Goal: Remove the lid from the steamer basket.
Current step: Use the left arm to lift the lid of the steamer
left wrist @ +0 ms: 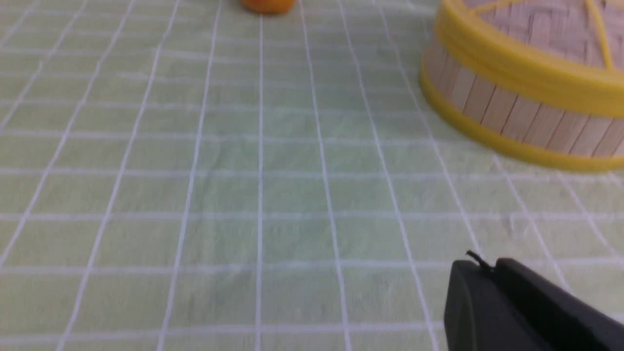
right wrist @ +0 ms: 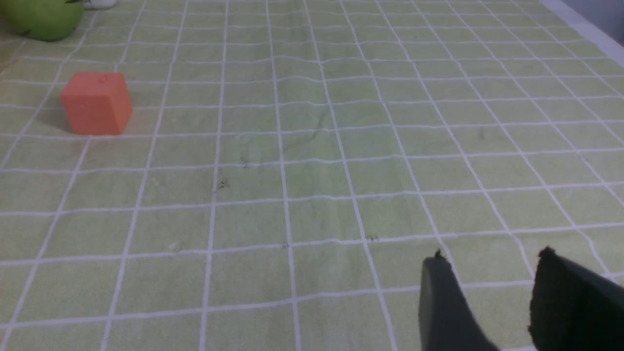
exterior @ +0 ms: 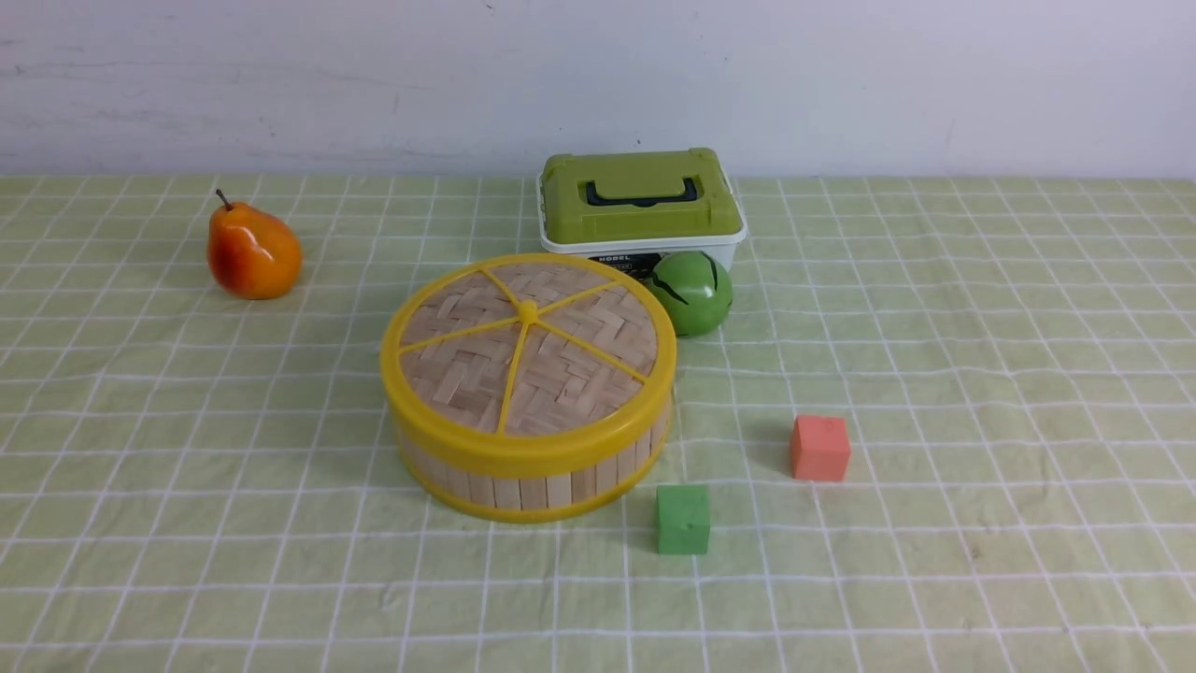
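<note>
lid [exterior: 528, 348] untouched; left hand [left wrist: 487, 267] closed, right hand [right wrist: 491, 257] slightly parted.

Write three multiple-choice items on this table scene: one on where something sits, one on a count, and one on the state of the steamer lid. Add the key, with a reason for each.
1. Where is the pear relative to the steamer basket?
A. On top of it
B. To its left, farther back
C. In front of it, to the right

2. How many small cubes lie on the cloth?
A. One
B. Two
C. Three

3. What is the state of the lid?
A. Seated on the basket
B. Lying flat on the cloth
C. Lifted clear in the air

Key:
1 B: the front view shows the pear alone at the far left.
2 B: a green cube and a red cube lie to the right of the basket.
3 A: its yellow rim sits flush on the basket's wall.
</note>
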